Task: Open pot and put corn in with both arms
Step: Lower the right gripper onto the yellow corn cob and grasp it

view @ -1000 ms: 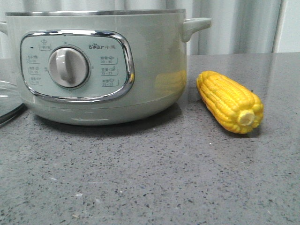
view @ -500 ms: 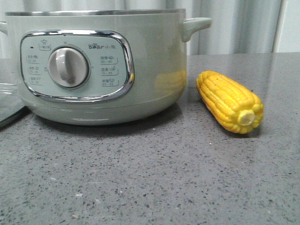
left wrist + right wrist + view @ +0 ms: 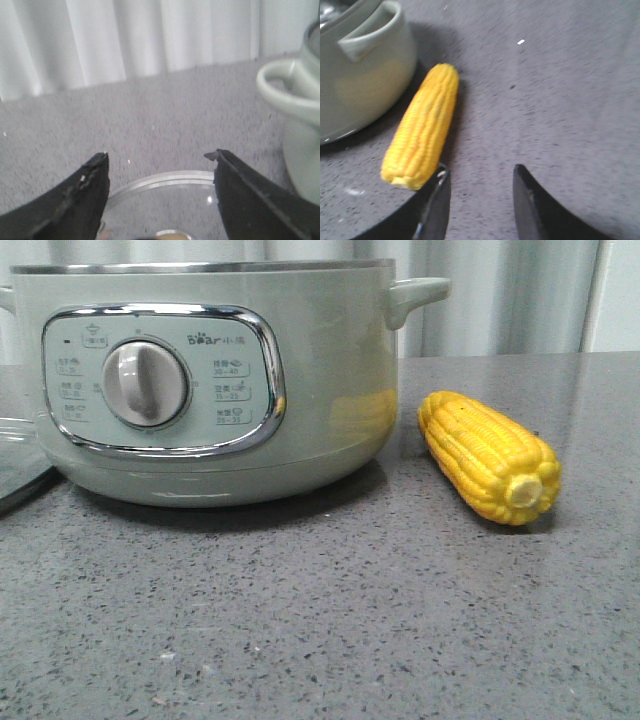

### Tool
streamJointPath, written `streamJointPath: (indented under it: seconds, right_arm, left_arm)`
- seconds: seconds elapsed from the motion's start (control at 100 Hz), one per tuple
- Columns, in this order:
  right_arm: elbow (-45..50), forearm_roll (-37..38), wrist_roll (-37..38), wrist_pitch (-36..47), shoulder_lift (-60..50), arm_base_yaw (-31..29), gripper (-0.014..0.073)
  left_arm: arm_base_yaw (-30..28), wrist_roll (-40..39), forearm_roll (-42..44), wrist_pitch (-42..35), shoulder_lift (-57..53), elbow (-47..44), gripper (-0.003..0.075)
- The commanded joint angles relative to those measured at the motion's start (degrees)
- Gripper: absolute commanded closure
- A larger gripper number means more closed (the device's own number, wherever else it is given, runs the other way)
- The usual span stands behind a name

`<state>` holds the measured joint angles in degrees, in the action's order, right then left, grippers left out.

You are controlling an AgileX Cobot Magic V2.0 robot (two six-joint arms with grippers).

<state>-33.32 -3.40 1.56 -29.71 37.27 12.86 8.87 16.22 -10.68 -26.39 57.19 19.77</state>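
Observation:
The pale grey-green pot [image 3: 200, 380] stands on the table with no lid on its steel rim. The yellow corn [image 3: 490, 455] lies on the table to its right, stub end toward the front. My left gripper [image 3: 160, 156] is open and empty above a glass lid [image 3: 165, 180] that lies flat on the table, beside the pot's side handle [image 3: 290, 90]. My right gripper [image 3: 481, 170] is open and empty, just beside the corn's [image 3: 422, 130] stub end; one finger is close to it. The pot [image 3: 360, 75] is to the left of the corn. Neither gripper shows in the front view.
The glass lid [image 3: 15, 465] shows at the left edge in the front view, next to the pot. The grey speckled tabletop [image 3: 330, 620] stretches in front. Pale curtains [image 3: 500, 295] hang behind the table.

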Motion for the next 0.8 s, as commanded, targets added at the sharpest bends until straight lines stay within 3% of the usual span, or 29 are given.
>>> streamJointPath:
  seconds: [0.0, 0.09, 0.28, 0.55, 0.79]
  right_arm:
    - [-4.09, -1.21, -0.12, 2.98, 5.42, 1.99, 0.0364]
    - [-7.43, -2.35, -0.12, 2.33, 11.44, 3.93, 0.0352]
    - [-15.51, -3.54, -0.12, -2.33, 23.99, 5.41, 0.0193]
    - [-25.69, -8.47, -0.12, -11.74, 37.55, 5.41, 0.0189]
    - [-28.87, -8.74, -0.12, -16.37, 44.23, 5.41, 0.0190]
  left_arm:
    - [0.35, -0.03, 0.22, -4.22, -4.20, 1.68, 0.0309]
    - [0.35, -0.03, 0.22, -4.22, -7.69, 1.68, 0.0309]
    - [0.35, -0.03, 0.22, -3.86, -15.14, 1.68, 0.0309]
    - [0.35, -0.03, 0.22, -3.72, -22.76, 1.68, 0.0310]
    - [0.35, -0.03, 0.22, -3.72, -23.32, 1.68, 0.0310]
